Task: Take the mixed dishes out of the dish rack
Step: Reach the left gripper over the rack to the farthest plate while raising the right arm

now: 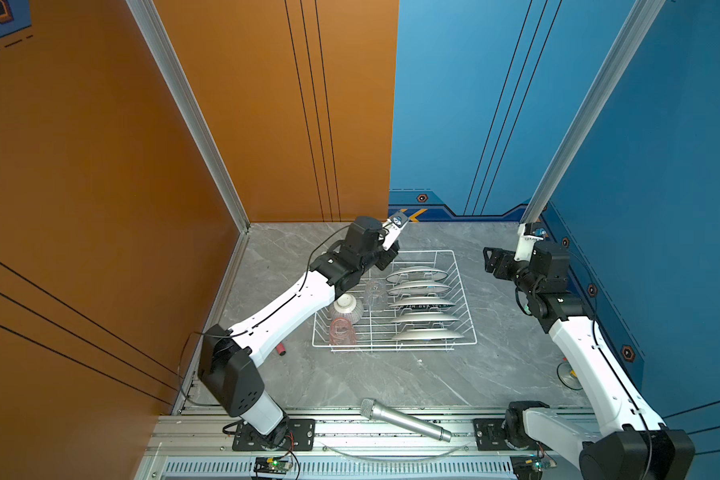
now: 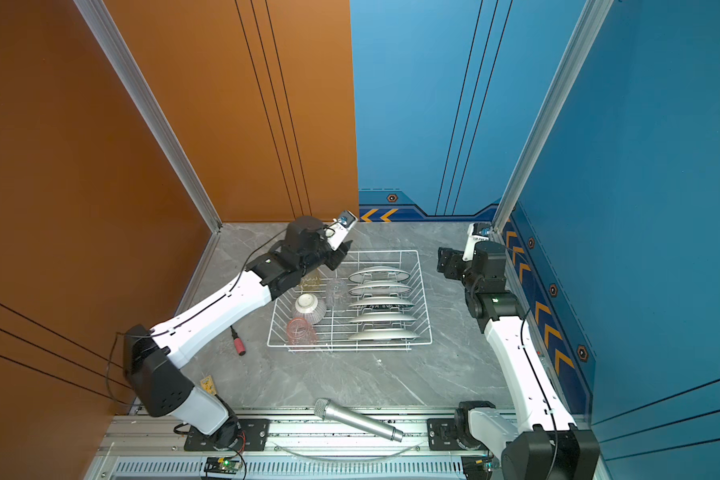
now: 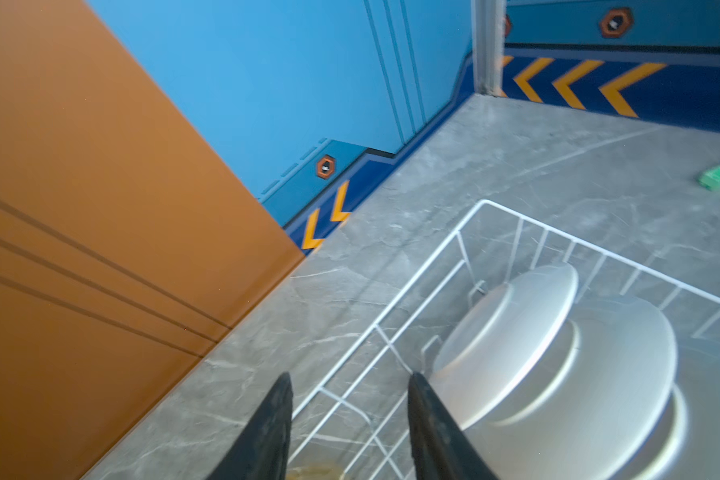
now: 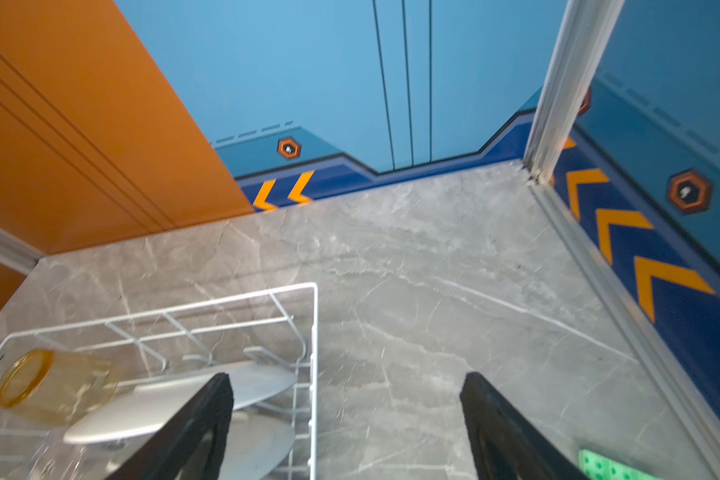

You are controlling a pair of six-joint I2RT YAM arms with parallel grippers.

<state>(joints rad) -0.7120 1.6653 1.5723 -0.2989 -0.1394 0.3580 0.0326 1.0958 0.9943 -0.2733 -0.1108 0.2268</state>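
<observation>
Left gripper point(image 3: 350, 378) at far-left corner of dish rack point(image 1: 425, 251), fingers partly apart above rack, holding nothing, right gripper point(image 4: 348, 415) wide open, holding nothing, beside dish rack, five plates point(image 1: 427, 318), bowl point(image 1: 347, 309), pink tumbler point(image 1: 342, 330), clear tumbler point(image 1: 375, 293), yellow tumbler inside dish rack

You have a silver microphone point(image 1: 406, 419) lying at the tabletop's point(image 1: 391, 374) near edge, and a red plug point(image 2: 238, 347) toward the orange wall point(image 1: 80, 166).

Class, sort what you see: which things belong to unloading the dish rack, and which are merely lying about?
Belong: dish rack, five plates, yellow tumbler, clear tumbler, pink tumbler, striped bowl.
Lying about: silver microphone, red-tipped cable, green block.
</observation>
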